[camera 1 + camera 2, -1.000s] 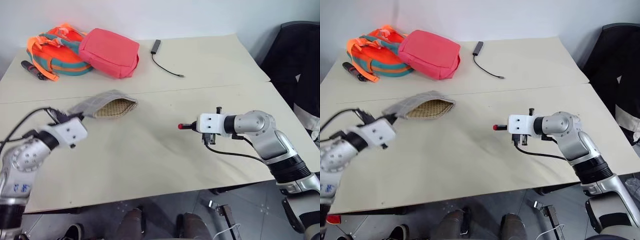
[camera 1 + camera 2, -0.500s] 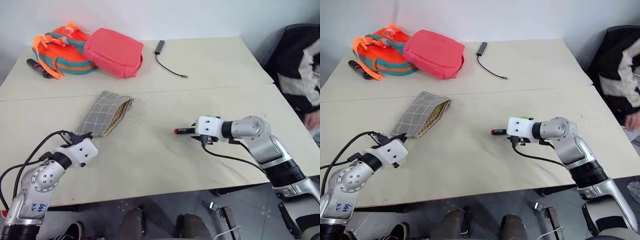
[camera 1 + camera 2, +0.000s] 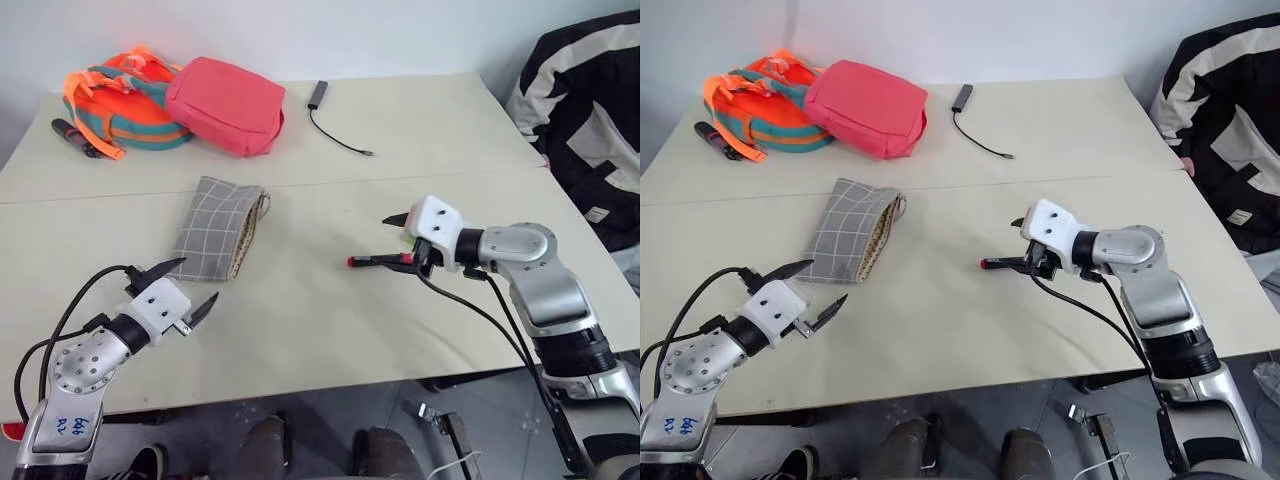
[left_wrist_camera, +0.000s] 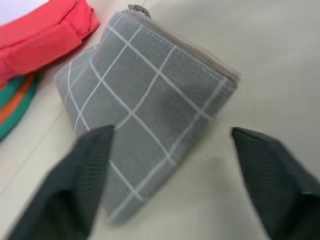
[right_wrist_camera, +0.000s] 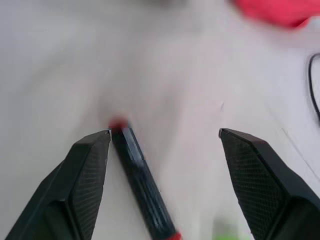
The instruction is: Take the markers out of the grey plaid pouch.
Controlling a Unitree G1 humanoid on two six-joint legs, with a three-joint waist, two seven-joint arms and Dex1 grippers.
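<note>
Grey plaid pouch (image 3: 219, 225) lies flat on the counter (image 3: 300, 310), left of centre, its opening edge with the cream lining turned toward the counter's middle. Nothing grips it.

Left pincer (image 3: 186, 285) hovers just short of the pouch's near end, fingers spread wide. In the left wrist view the pouch (image 4: 150, 95) sits between and beyond the two dark fingers (image 4: 75, 185), apart from both.

One marker (image 3: 378, 261) rests near counter centre, well apart from the pouch: dark barrel, red tip pointing toward the pouch. Right pincer (image 3: 404, 238) is above its rear end, fingers spread. In the right wrist view the marker (image 5: 140, 180) runs close along one finger; contact possible, cannot confirm.

Far edge of the counter: pink-red bag (image 3: 220, 103), orange and teal bag (image 3: 115, 100) beside it, thin black cable (image 3: 335, 130) with a plug.
</note>
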